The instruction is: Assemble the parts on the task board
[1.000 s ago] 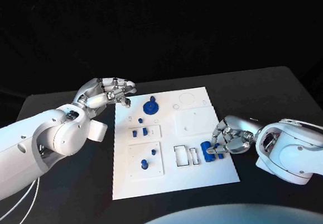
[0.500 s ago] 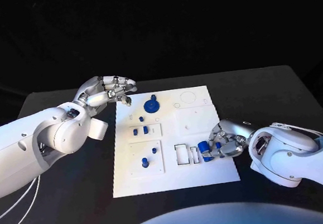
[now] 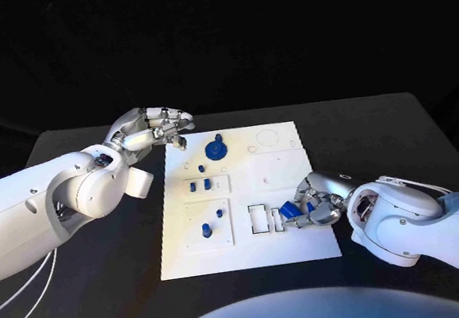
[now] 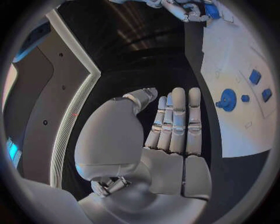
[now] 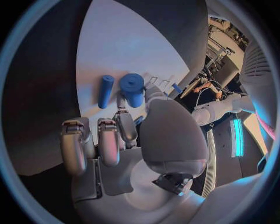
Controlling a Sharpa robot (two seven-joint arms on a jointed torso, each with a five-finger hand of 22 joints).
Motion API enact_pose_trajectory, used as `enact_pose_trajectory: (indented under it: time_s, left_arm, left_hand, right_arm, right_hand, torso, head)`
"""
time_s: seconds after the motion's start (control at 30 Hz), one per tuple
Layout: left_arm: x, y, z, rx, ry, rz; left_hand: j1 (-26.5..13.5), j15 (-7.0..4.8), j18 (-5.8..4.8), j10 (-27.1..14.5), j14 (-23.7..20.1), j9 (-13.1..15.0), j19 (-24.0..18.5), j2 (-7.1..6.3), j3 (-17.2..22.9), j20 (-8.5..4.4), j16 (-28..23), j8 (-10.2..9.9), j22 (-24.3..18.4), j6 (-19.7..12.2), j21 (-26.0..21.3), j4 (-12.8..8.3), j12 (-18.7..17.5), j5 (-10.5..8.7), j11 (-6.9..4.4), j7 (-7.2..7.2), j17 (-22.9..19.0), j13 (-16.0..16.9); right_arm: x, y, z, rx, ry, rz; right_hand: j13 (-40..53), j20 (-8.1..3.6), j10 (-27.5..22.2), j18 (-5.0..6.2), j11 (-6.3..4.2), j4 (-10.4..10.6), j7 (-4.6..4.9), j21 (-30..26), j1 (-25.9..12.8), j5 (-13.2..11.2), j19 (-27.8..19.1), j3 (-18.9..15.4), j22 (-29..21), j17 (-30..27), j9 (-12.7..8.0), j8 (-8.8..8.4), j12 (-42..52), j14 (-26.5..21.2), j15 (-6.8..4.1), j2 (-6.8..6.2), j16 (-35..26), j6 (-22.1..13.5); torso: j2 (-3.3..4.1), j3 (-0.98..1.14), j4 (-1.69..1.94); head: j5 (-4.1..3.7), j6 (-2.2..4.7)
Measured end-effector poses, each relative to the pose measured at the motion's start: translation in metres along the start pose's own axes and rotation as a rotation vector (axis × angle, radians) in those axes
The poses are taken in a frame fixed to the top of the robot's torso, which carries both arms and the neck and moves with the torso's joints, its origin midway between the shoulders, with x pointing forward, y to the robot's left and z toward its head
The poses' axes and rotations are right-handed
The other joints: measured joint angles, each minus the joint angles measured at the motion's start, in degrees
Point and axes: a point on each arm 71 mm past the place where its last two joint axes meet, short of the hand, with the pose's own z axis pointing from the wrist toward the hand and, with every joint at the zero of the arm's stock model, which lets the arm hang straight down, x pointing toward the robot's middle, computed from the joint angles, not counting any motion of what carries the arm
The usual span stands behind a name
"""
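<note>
Black table [image 3: 100,305] carries the white task board [image 3: 248,248] at centre. On the board: a blue round part with a knob [image 3: 215,150] near the far edge, two small blue pieces [image 3: 197,187] in a square recess left of centre, and two further blue pieces on the plate nearer the robot. Rectangular cut-outs [image 3: 263,218] sit just beside the right hand.

Right hand [image 3: 314,201] rests at the board's right edge, over the near half. Its fingers are curled down around blue parts [image 3: 291,211]. In the right wrist view a blue cylinder [image 5: 133,89] sits against a fingertip [image 5: 122,100], with a thinner blue rod [image 5: 105,91] lying just beside it on the board. Whether the hand actually grips the cylinder or only touches it: cannot tell.

Left hand [image 3: 156,128] hangs above the table off the board's far left corner. In the left wrist view its fingers [image 4: 178,119] lie straight and close together, nothing in them.
</note>
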Motion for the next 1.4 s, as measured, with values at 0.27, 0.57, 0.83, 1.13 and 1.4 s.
enact_pose_trajectory:
  time_s: [0.27,0.57,0.83,1.13,1.4]
  left_arm:
    - [0.0,0.0,0.0,-0.001,-0.001,0.0]
    - [-0.001,0.0,0.0,-0.001,-0.002,0.0]
    - [0.0,0.0,0.0,-0.001,-0.001,0.0]
    - [0.0,0.0,0.0,-0.001,0.0,0.0]
    - [0.001,0.0,0.001,0.0,0.003,-0.001]
  left_hand:
    - [0.0,0.0,0.0,0.0,0.0,0.0,0.0,0.0,-0.1,0.0,0.0,0.0,0.0,0.0,0.0,0.1,0.0,0.0,0.0,0.0,0.0,0.0]
    - [0.0,0.0,0.0,0.0,0.0,0.0,0.0,0.0,-0.2,0.0,0.0,0.0,0.0,0.0,0.0,0.2,0.0,0.0,0.0,0.0,0.0,0.0]
    - [0.0,0.0,0.01,0.0,0.0,0.0,0.0,0.0,-0.2,0.0,0.0,0.0,0.0,0.0,0.0,0.2,0.0,0.0,0.0,0.0,0.0,0.0]
    - [0.0,0.0,0.0,0.0,0.0,0.0,0.0,0.0,-0.2,0.0,0.0,0.0,0.0,0.0,0.0,0.2,0.0,0.0,0.0,0.0,0.0,0.0]
    - [0.0,0.0,0.0,0.0,0.0,0.0,0.0,0.0,-0.2,0.0,0.0,0.0,0.0,0.0,0.0,0.2,0.0,0.0,0.0,0.0,0.0,0.0]
  right_arm:
    - [0.001,0.001,-0.001,0.011,-0.013,0.02]
    - [0.0,0.002,-0.009,0.017,-0.035,0.084]
    - [-0.006,0.008,-0.011,0.008,-0.056,0.144]
    - [-0.001,0.023,-0.008,-0.017,-0.026,0.19]
    - [0.005,0.039,-0.001,-0.039,0.018,0.202]
  right_hand:
    - [0.0,-0.72,1.7,-0.46,-0.92,-0.2,-0.46,0.3,1.5,2.1,0.1,2.5,0.0,0.0,0.4,0.5,2.5,-0.1,-0.91,1.52,0.3,1.9]
    - [0.0,-1.22,2.9,-0.46,-1.65,-0.1,0.01,0.3,0.8,3.5,0.0,4.3,0.0,0.0,0.2,0.56,4.5,0.1,-1.56,3.04,0.4,2.4]
    - [0.0,-1.43,3.2,-0.46,-1.92,-0.1,0.1,0.3,0.3,4.5,0.2,4.9,0.0,0.0,-1.1,0.54,4.7,-0.1,-1.74,3.61,0.4,2.4]
    - [0.0,-1.63,3.3,-0.45,-1.84,-0.1,0.11,0.3,-2.3,6.3,0.0,5.3,0.0,0.0,-1.5,0.55,4.7,-0.1,-1.73,3.73,0.4,2.4]
    - [0.0,-1.62,3.3,-0.45,-1.84,-0.1,0.19,0.3,-4.6,6.7,0.0,5.5,0.0,0.0,-1.3,1.24,4.7,-0.1,-1.73,3.2,0.4,2.5]
  torso:
    - [0.0,0.01,-0.04]
    - [-0.03,0.01,-0.07]
    - [-0.03,-0.01,-0.04]
    - [0.01,-0.03,-0.02]
    - [0.04,-0.03,0.05]
  head:
    - [0.03,-0.03]
    - [-0.09,-0.08]
    - [-0.39,0.04]
    - [-0.29,0.01]
    - [-0.25,-0.07]
